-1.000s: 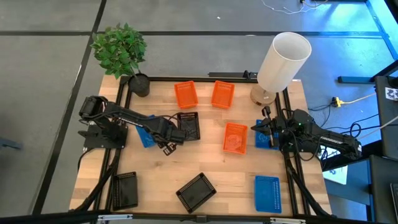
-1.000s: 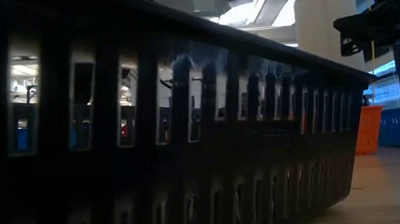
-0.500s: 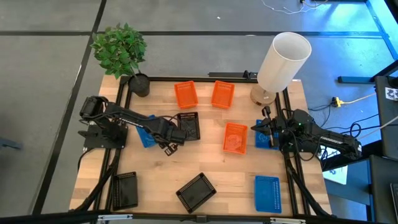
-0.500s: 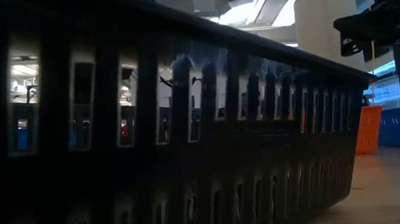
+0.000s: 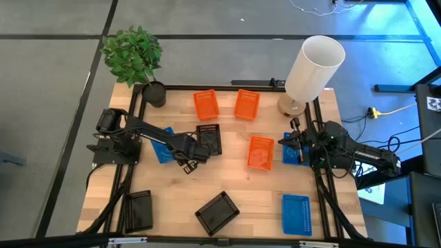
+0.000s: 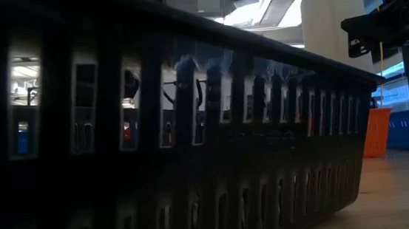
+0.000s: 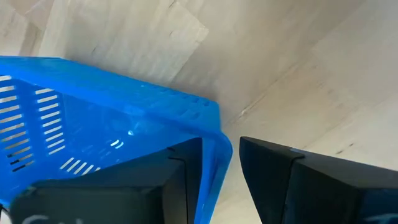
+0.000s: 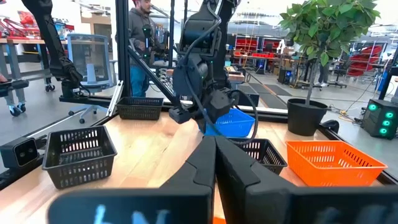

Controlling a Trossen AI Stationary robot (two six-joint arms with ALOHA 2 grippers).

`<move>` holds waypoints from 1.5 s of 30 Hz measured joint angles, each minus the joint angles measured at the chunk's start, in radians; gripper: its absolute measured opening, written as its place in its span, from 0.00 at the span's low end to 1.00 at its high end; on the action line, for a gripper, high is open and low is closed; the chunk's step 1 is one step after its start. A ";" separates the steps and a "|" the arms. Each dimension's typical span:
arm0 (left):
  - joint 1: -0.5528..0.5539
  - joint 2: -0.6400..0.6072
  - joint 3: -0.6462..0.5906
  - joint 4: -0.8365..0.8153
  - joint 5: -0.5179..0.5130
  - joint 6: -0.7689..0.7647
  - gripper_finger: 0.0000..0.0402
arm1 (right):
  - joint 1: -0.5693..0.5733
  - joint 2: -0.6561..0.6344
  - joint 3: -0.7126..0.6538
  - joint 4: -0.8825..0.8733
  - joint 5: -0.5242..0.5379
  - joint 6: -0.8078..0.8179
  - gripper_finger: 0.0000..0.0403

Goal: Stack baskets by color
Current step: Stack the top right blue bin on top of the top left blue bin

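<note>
My left gripper (image 7: 221, 149) points down, open, over the corner of a blue basket (image 7: 93, 118) at the table's middle left (image 5: 161, 150). One finger is inside the basket and one outside. A black basket (image 5: 209, 138) lies just to its right. Two orange baskets (image 5: 205, 105) (image 5: 247, 105) sit at the far side and a third (image 5: 260, 151) in the middle. Black baskets (image 5: 138, 210) (image 5: 217, 211) and a blue one (image 5: 296, 213) lie near the front. My right gripper (image 8: 214, 149) waits shut and level at the right edge (image 5: 284, 142), above another blue basket (image 5: 295, 155). My left gripper comes from above with the blue basket's wall next to a corner (image 7: 214, 127) standing between its open fingers, one finger (image 7: 180, 168) inside and one (image 7: 273, 168) outside. Whether either finger touches the wall I cannot tell. The basket rests flat on the table.
A potted plant (image 5: 153, 91) stands at the far left corner and a white cylinder lamp (image 5: 313, 65) at the far right. A black basket's wall (image 6: 154, 134) fills the low view. A person (image 8: 140, 37) stands beyond the table.
My left gripper has sunk a little toward the blue basket. The baskets have stayed where they were.
</note>
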 joint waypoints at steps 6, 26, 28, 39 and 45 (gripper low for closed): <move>0.002 0.009 0.000 0.028 0.027 0.063 0.19 | 0.000 0.000 0.000 0.000 0.000 0.000 0.03; 0.002 -0.122 0.000 -0.032 0.031 0.089 0.00 | 0.000 0.000 0.000 0.000 0.000 0.000 0.03; 0.002 -0.165 0.000 -0.032 0.034 0.089 0.00 | 0.000 0.000 0.000 0.000 0.000 0.000 0.03; 0.001 -0.279 0.186 -0.103 -0.038 0.143 0.00 | 0.000 0.000 0.000 0.001 0.000 0.000 0.03; 0.002 -0.268 0.306 -0.157 -0.075 0.215 0.00 | 0.000 0.000 0.000 0.001 0.000 0.000 0.03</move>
